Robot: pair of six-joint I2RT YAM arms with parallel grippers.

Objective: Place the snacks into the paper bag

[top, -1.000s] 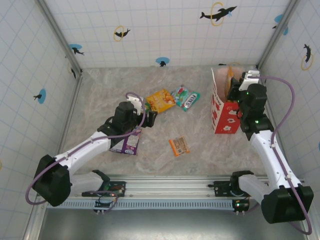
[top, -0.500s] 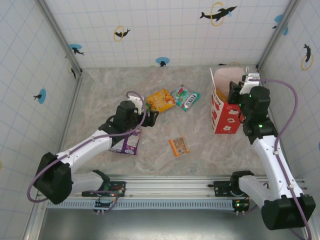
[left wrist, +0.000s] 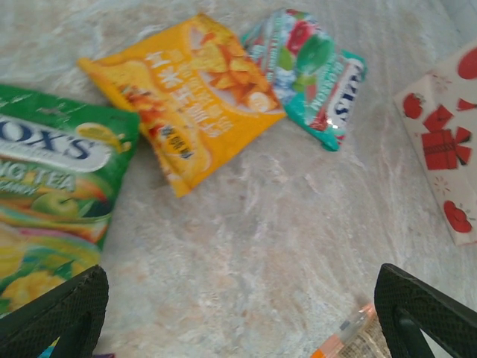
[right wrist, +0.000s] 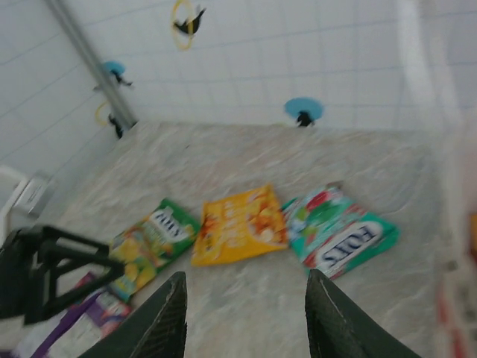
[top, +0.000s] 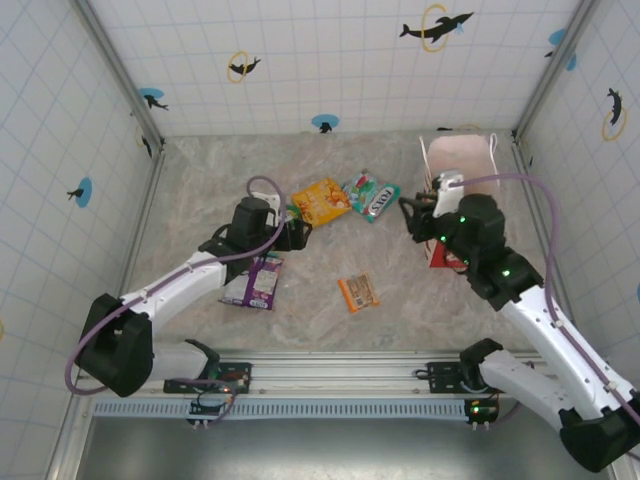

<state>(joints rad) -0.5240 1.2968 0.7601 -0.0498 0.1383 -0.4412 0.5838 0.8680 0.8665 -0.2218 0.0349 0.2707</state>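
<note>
Your left gripper is spread wide and empty over the stone-look table. Your right gripper is spread too. Shiny and flat, the green packet, yellow-orange pouch and teal packet lie upper middle. The paper bag stands upper right, partly behind your right arm.

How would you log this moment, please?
left gripper open near green packet | right gripper open beside paper bag | five snacks out

The green packet carried "OX'S" in white, its first letter out of view, with "NG TEA" beneath. The teal packet read "FOX'S" on its white band. The yellow-orange pouch bore white East Asian characters too small to read
</note>
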